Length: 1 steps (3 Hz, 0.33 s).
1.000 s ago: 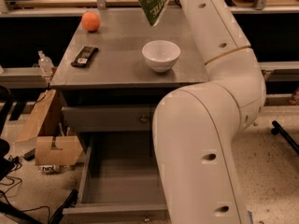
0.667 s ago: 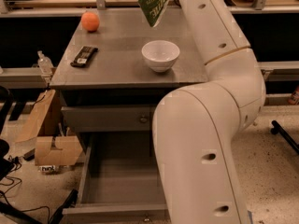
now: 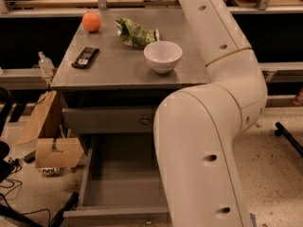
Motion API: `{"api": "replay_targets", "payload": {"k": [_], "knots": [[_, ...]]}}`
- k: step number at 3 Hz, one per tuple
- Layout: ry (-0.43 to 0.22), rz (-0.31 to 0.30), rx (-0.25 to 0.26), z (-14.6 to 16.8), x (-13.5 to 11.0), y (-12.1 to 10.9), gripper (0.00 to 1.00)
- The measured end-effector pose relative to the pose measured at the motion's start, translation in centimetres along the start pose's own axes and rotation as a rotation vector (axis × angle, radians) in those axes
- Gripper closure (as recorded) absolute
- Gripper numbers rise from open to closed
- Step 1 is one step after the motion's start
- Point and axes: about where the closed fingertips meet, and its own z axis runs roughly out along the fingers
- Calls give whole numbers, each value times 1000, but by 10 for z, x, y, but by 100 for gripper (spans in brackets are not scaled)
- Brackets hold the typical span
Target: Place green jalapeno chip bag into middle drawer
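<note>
The green jalapeno chip bag lies crumpled on the grey tabletop, just behind and to the left of the white bowl. Nothing holds it. My white arm rises from the lower right and leaves the frame at the top, beyond the bag. My gripper is past the top edge and out of view. Under the tabletop one drawer is closed, and the drawer below it is pulled out and holds nothing.
An orange sits at the table's back left. A flat black object lies on the left side. A cardboard box and a small bottle are left of the cabinet. My arm covers the cabinet's right side.
The chip bag was up in the air at the top edge of the view. It now lies on the tabletop behind the bowl.
</note>
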Motion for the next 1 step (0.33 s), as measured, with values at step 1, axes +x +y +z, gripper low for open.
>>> {"api": "replay_targets", "payload": {"k": [1], "knots": [[0,0,0,0,0,0,0]]}}
